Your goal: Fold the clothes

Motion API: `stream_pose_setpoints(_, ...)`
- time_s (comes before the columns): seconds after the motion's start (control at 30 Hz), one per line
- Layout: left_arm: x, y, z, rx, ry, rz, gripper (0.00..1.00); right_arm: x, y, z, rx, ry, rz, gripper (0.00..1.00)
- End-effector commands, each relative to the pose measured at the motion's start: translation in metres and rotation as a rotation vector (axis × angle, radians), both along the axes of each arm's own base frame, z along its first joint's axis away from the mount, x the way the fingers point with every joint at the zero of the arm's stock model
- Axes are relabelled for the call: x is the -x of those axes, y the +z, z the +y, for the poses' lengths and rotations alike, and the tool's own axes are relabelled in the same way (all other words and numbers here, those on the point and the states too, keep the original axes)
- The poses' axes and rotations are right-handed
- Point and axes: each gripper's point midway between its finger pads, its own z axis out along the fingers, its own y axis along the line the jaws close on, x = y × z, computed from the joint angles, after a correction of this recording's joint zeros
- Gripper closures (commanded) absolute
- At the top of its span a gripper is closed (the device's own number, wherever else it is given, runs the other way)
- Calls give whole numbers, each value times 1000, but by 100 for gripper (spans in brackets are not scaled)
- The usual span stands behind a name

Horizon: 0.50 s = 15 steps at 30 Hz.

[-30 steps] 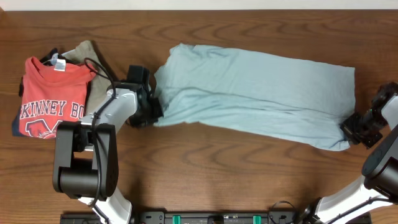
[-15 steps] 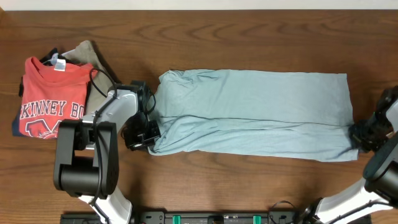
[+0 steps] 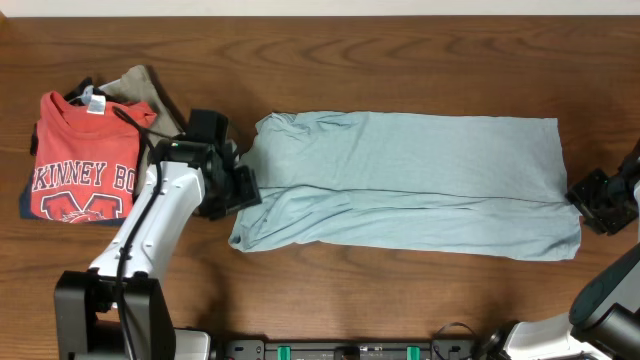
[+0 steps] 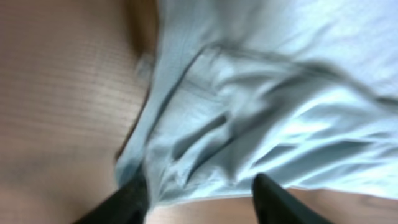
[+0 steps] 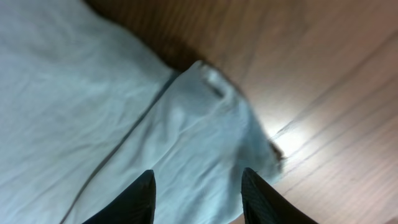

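Observation:
The clothes (image 3: pixel 400 180), a plain pale blue-grey garment, lie folded into a long band across the middle of the table. My left gripper (image 3: pixel 238 188) is at the band's left end, open. In the left wrist view its fingers (image 4: pixel 134 199) straddle the wrinkled near edge of the cloth (image 4: pixel 261 93) without pinching it. My right gripper (image 3: pixel 590 200) stands just off the right end, also open. The right wrist view shows its gripper (image 5: pixel 199 196) hovering over the garment's corner (image 5: pixel 205 124), with the fabric lying loose beneath.
At the far left a red T-shirt (image 3: pixel 85 160) with white lettering lies folded on top of an olive-tan garment (image 3: pixel 135 85). Brown wooden table (image 3: pixel 330 300) shows in front of the garment and behind it.
Both grippers have opened and let go of the garment's ends after laying the fold toward the front. The left arm has risen and shifted a little toward the front, the right has risen almost straight up.

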Motion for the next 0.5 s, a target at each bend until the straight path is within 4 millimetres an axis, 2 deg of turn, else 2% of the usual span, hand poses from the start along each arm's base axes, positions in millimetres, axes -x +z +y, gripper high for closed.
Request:
stream_pose_setpoints(0.0,-4,2,-17,26,-96,-47,39,-7,6,5,-36,31,-43,57)
stream_pose_setpoints(0.3,15,-29,-44,-1,-211,67,38,-6,6,6,-37,44,-39,57)
stream_pose_setpoints(0.4,15,-37,-46,-11,-222,82,49,-6,6,6,-37,44,-39,57)
stream_pose_setpoints(0.43,14,-40,-44,-25,-220,83,56,-6,6,6,-37,44,-39,58)
stream_pose_setpoints(0.47,12,-42,-41,-46,-218,79,69,-6,6,6,-37,44,-39,58)
